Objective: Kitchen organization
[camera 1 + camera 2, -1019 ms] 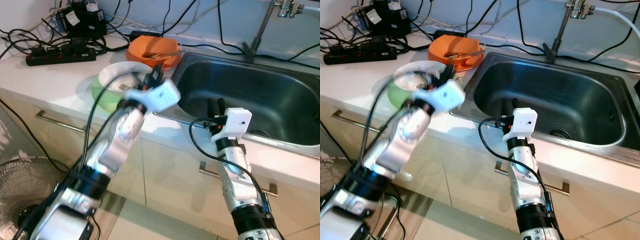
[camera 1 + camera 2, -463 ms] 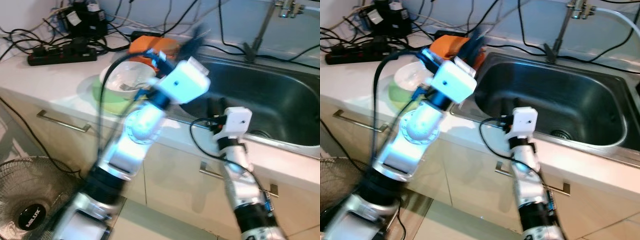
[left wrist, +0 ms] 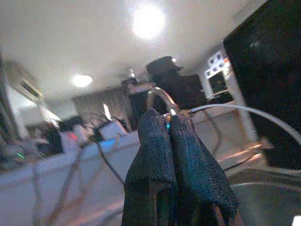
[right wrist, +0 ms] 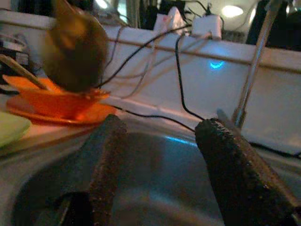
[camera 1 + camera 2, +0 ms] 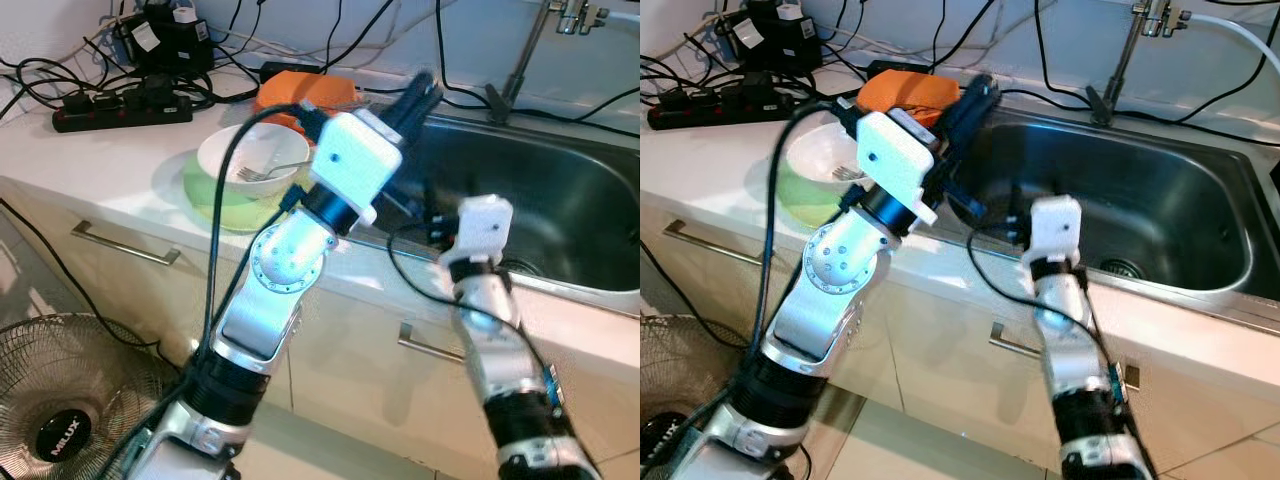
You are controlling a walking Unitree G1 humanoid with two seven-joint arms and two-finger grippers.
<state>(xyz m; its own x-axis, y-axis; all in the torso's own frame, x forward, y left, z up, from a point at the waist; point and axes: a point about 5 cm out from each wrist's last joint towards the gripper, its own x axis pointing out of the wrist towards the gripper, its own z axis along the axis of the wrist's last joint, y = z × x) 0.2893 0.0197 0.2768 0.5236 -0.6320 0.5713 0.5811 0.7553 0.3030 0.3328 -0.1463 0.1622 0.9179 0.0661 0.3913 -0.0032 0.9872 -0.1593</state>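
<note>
White bowl [image 5: 252,160] with a fork [image 5: 272,171] in it sits on a green plate [image 5: 218,195] near the counter's [image 5: 90,150] front edge, just left of the sink [image 5: 540,190]. Orange bowl [image 5: 305,95] behind it, at the sink's back-left corner. Left gripper [image 5: 418,98] raised over the sink's left rim, fingers [image 3: 174,160] pressed together, holding nothing (wrist view confirms). Right gripper [image 4: 160,155] low at the sink's front edge, pointing into the basin, fingers [image 4: 235,174] spread apart, empty. Power strip [image 5: 120,108] and tangled cables at the counter's back-left. Faucet [image 5: 520,60] at the sink's back edge
</note>
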